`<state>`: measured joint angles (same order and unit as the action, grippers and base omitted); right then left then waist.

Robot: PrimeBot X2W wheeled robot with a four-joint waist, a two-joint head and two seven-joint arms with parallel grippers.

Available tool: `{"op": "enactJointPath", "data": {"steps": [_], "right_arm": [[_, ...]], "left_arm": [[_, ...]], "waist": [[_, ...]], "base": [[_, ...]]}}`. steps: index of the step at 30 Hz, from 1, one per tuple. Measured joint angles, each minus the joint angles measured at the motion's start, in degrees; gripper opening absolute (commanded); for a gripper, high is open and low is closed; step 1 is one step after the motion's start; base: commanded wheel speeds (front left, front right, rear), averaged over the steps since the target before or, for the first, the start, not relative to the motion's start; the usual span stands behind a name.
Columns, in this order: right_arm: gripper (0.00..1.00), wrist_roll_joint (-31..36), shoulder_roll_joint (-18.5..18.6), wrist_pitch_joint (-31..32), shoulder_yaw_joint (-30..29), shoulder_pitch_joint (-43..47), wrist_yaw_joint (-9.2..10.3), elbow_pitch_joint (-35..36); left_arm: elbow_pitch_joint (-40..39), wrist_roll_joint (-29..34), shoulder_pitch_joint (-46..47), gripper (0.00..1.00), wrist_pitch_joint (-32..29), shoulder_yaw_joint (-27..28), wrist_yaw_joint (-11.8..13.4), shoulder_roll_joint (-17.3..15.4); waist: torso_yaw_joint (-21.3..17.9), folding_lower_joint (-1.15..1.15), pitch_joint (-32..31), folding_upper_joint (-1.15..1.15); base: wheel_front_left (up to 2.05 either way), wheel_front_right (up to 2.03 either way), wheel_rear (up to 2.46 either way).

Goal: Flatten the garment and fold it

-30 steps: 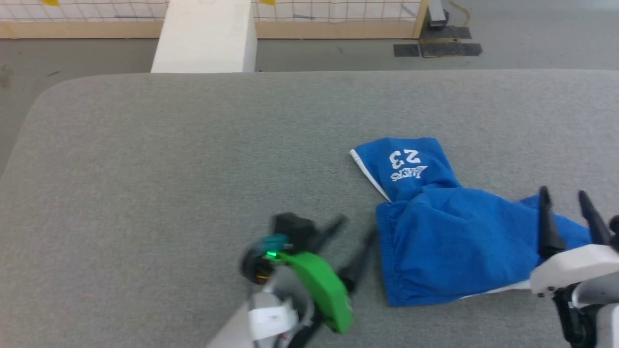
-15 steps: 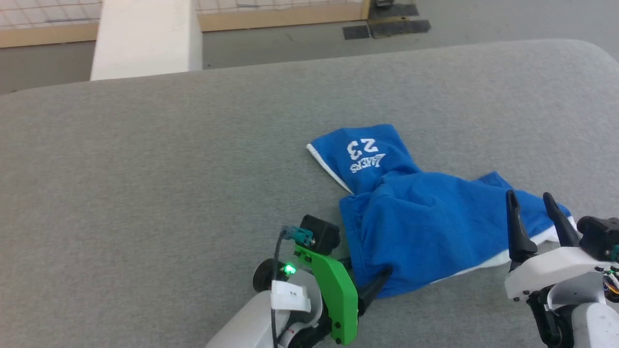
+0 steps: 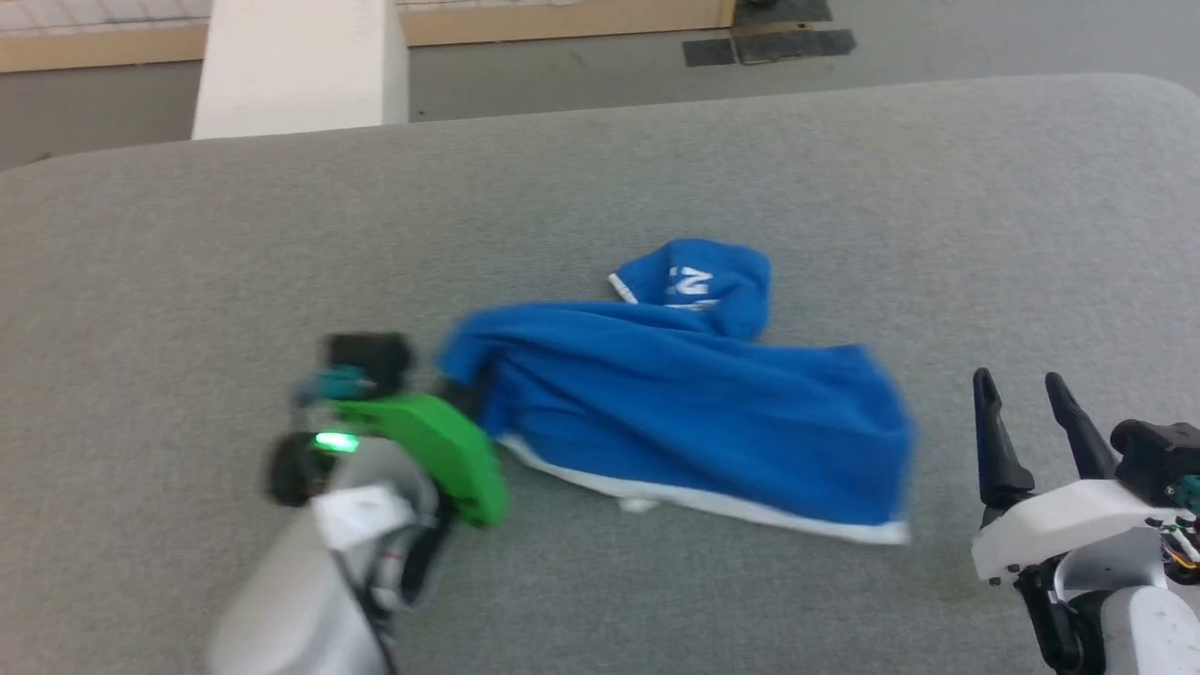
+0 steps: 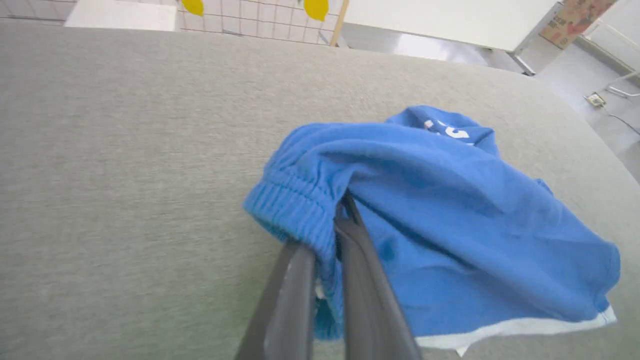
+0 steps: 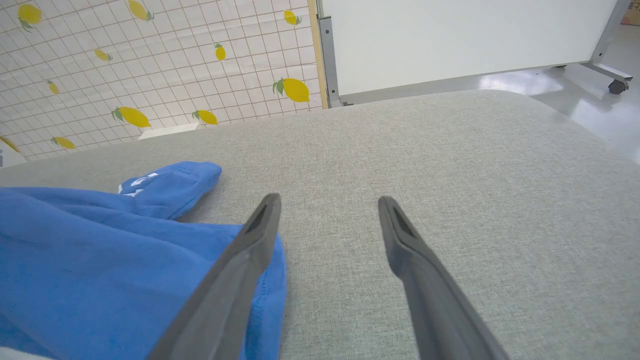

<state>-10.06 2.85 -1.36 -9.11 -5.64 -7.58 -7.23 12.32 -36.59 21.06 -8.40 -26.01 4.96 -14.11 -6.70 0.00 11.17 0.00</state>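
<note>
Left gripper (image 4: pixel 344 212), open a second ago, now clamps the garment (image 3: pixel 694 422) by its ribbed edge, stretching it leftward. Right gripper (image 3: pixel 1018 380) stays spread, empty, just beside it.

Your left arm's pale grey rounded forearm (image 3: pixel 291 600) wears a bright green plastic bracket (image 3: pixel 422 445) with a glowing green indicator light (image 3: pixel 330 441), a black boxy camera block (image 3: pixel 367 354), a teal cable connector (image 3: pixel 333 382) and a white paper label (image 3: pixel 361 511). The left gripper (image 4: pixel 345 210) has long dark grey tapered fingers (image 4: pixel 295 300). Your right gripper (image 3: pixel 1019 384) has matching fingers on a smooth white moulded shell (image 3: pixel 1059 530), with a black housing (image 3: pixel 1158 459) and thin coloured wires (image 3: pixel 1177 553).
</note>
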Motion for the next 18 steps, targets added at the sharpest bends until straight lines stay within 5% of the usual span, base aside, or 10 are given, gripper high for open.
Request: {"op": "enactJointPath", "data": {"steps": [6, 7, 8, 9, 18], "right_arm": [[1.00, 0.12, 0.00, 0.46, 1.98, -0.20, 0.00, 0.20], [1.00, 0.24, -0.01, 0.86, 2.57, -0.21, 0.00, 0.26], [1.00, 0.35, -0.01, 0.96, 3.20, -0.22, 0.00, 0.35], [1.00, 0.49, 0.00, 1.27, 3.79, -0.21, 0.00, 0.48], [1.00, 0.87, -0.02, 7.05, 12.32, -0.21, 0.00, 0.98]], "left_arm": [[0.57, 0.47, -0.07, 0.00, -0.68, 4.78, 4.49, -4.94], [0.65, 0.10, -0.19, 0.31, -0.67, 5.32, 4.67, -5.08], [0.57, -0.45, -0.38, 0.90, -0.65, 5.57, 4.66, -5.03], [0.54, -0.87, -0.60, 1.00, -0.58, 5.68, 4.61, -4.91], [0.70, -4.27, -6.79, 1.00, 5.38, 7.34, 2.53, -3.08]], "waist": [[2.17, 0.00, -0.10, 0.00], [2.48, 0.00, -0.12, 0.00], [2.75, 0.00, -0.15, 0.00], [2.97, 0.00, -0.19, 0.00], [5.07, 0.00, -1.13, 0.00]], "base": [[0.00, 0.00, 0.00], [0.00, 0.00, 0.00], [0.00, 0.00, 0.00], [0.00, 0.00, 0.00], [0.00, 0.00, 0.00]]}}
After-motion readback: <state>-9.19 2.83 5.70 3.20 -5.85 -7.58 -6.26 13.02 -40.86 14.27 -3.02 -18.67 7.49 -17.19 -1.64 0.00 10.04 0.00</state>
